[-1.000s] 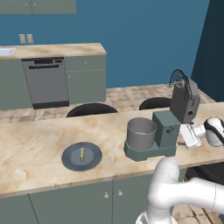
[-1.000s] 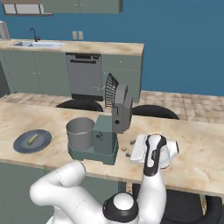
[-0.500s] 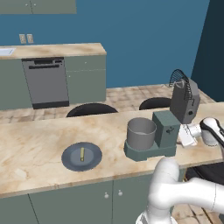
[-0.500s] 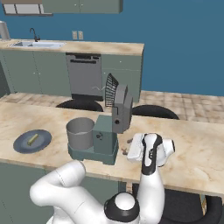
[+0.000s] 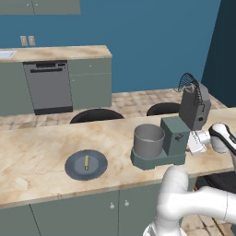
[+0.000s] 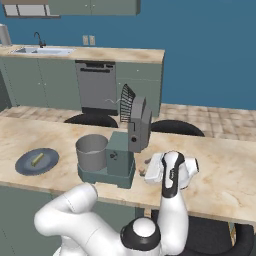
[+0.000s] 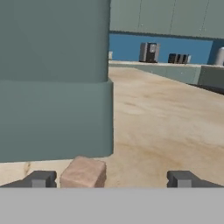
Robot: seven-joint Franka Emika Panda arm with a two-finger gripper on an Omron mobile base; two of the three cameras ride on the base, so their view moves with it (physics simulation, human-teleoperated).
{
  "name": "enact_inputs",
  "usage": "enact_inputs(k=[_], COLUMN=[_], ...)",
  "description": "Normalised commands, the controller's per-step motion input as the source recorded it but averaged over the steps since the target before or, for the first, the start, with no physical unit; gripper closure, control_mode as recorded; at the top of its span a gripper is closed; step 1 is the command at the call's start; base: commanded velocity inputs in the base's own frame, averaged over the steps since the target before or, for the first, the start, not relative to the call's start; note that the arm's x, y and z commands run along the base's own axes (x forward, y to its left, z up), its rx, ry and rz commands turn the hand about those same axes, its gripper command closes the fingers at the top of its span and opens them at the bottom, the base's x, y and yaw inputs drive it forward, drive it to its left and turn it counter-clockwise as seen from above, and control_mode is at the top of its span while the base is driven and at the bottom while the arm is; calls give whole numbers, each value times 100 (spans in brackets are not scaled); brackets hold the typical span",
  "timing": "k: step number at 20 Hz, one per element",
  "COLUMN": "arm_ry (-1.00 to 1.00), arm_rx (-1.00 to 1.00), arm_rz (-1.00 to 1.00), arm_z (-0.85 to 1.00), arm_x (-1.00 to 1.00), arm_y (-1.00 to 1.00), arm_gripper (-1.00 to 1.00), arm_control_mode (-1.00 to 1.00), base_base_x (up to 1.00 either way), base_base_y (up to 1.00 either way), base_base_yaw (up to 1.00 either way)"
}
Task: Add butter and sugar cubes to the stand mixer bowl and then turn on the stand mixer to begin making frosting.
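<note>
- Beige marbled stone makes up the desk (image 5: 41, 152), and the tool (image 7: 109, 178) hangs low over it, just beside the right end of the mixer (image 5: 177, 138), seen from the arm's side.
- The tool's two dark fingertips (image 7: 41, 178) stand as wide apart as they go and hold nothing.
- A pinkish-brown sugar cube (image 7: 83, 172) lies on the desk between the fingertips, close to the left one in the hand view; whether it touches that tip, I cannot tell.
- Directly ahead of the tool, just past the cube, the mixer's grey-green side rises like a wall.
- In the right base view the tool (image 6: 154, 170) points toward the mixer's base (image 6: 107, 175), with small brown cubes (image 6: 142, 173) on the desk between them.
- The mixer's head (image 6: 139, 122) is tilted up and back, and the wire whisk (image 6: 126, 103) sticks up clear of the bowl.
- The grey metal bowl (image 5: 149, 139) sits on the mixer's base, on the far side of the column from the tool, mouth open upward.
- The butter (image 5: 86, 162), a thin yellow stick, lies on a dark round plate (image 5: 76, 168) well apart from the tool, beyond the bowl toward the left end of the desk.
- Behind the desk, two dark round stools (image 5: 97, 115) show at its far edge.
</note>
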Motion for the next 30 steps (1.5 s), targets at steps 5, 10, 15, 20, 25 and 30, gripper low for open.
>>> enact_inputs(k=[5, 10, 15, 20, 25, 30], arm_ry=[6, 3, 0, 0, 0, 0], arm_rx=[0, 0, 0, 0, 1, 0], arm_rz=[-3, -5, -6, -7, -6, -3], arm_z=[-36, -25, 0, 40, 44, 2], arm_x=[-9, -4, -3, -25, -36, -91], arm_y=[24, 23, 2, -35, -54, -20], arm_gripper=[100, 100, 100, 100, 100, 100], arm_control_mode=[-100, -100, -100, -100, -100, -100], base_base_x=[0, 0, 0, 0, 0, 0], base_base_y=[0, 0, 0, 0, 0, 0], base_base_yaw=[0, 0, 0, 0, 0, 0])
